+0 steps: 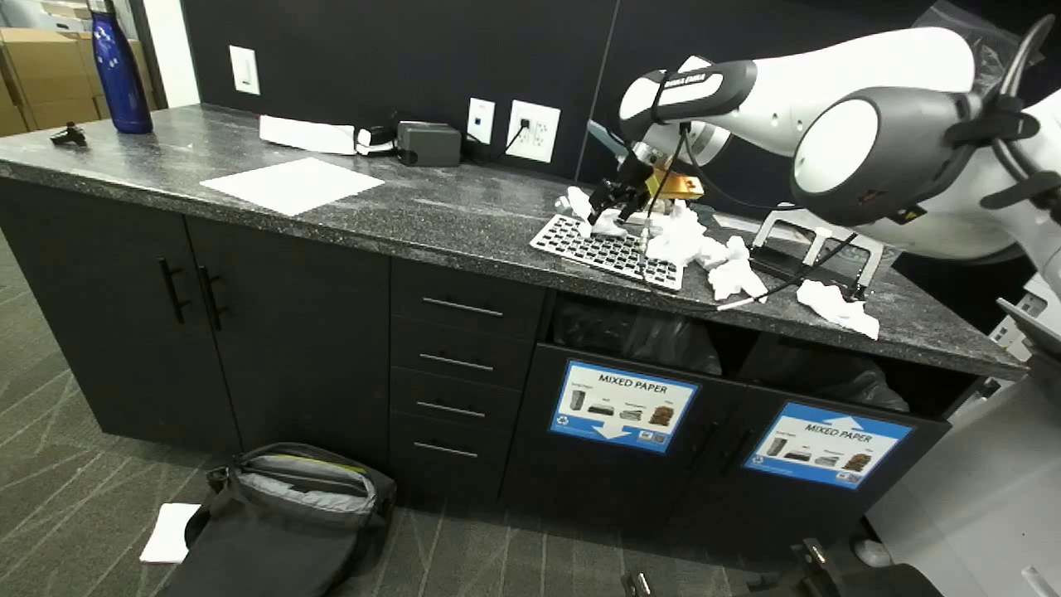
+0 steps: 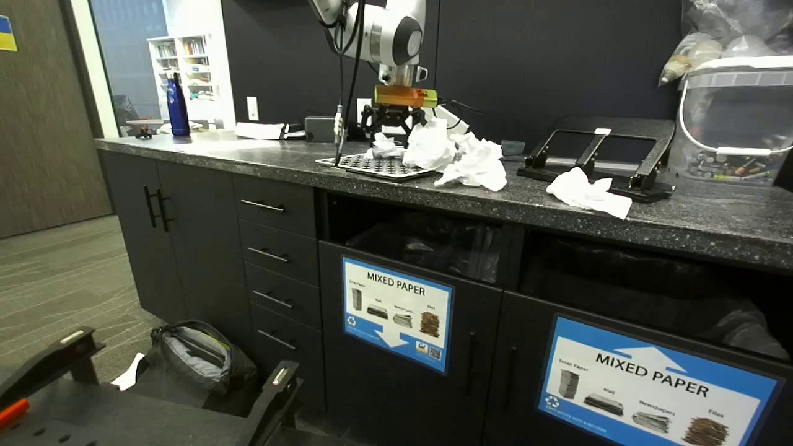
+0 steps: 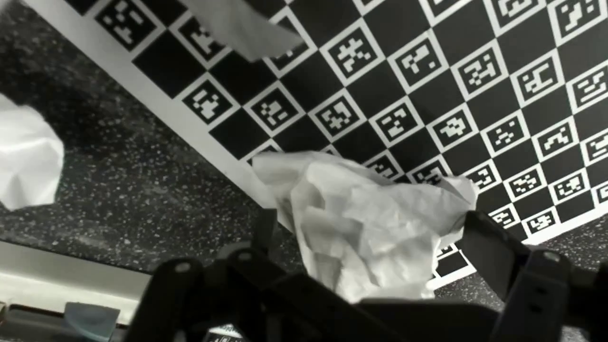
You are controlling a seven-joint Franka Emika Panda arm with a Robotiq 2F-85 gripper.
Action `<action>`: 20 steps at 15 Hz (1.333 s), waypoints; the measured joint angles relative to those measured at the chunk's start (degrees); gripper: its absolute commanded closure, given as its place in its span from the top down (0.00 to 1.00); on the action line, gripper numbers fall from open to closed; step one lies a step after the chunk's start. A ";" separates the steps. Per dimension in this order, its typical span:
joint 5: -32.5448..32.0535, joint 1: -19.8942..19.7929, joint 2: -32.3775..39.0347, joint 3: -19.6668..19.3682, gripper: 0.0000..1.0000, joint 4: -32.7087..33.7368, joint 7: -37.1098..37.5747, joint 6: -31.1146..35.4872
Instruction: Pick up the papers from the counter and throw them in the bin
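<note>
One wad [image 3: 365,218] sat within my wide-spread hand [image 3: 370,225]; I judged this the grasping step, needing a squeeze, then a lift.

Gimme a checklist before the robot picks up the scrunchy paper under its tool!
1. Tool open: ok.
2. Scrunchy paper between the fingers in the wrist view: ok.
3. Fingers low enough to grab: cannot tell.
4. Space around it: not ok, a big wad sits close by.
5. Bag in the bin with the down-arrow sign: ok.
6. Which bin to use: cannot tell; the up-arrow sign says MIXED PAPER too.
</note>
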 measured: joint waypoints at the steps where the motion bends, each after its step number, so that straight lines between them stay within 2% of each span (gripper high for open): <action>1: 0.00 0.01 1.33 0.00 0.74 2.03 0.00 -1.11; 7: 0.05 0.10 6.43 0.04 0.28 10.32 0.00 -4.90; 11: 0.04 0.26 6.96 0.04 0.04 11.46 0.39 -5.00; 13: -0.19 0.51 6.96 -0.42 0.01 11.73 1.78 -5.51; 15: -1.16 1.20 6.83 -1.75 0.03 12.30 4.09 -7.29; 20: -5.63 5.19 5.67 -5.78 0.02 13.19 9.93 -15.26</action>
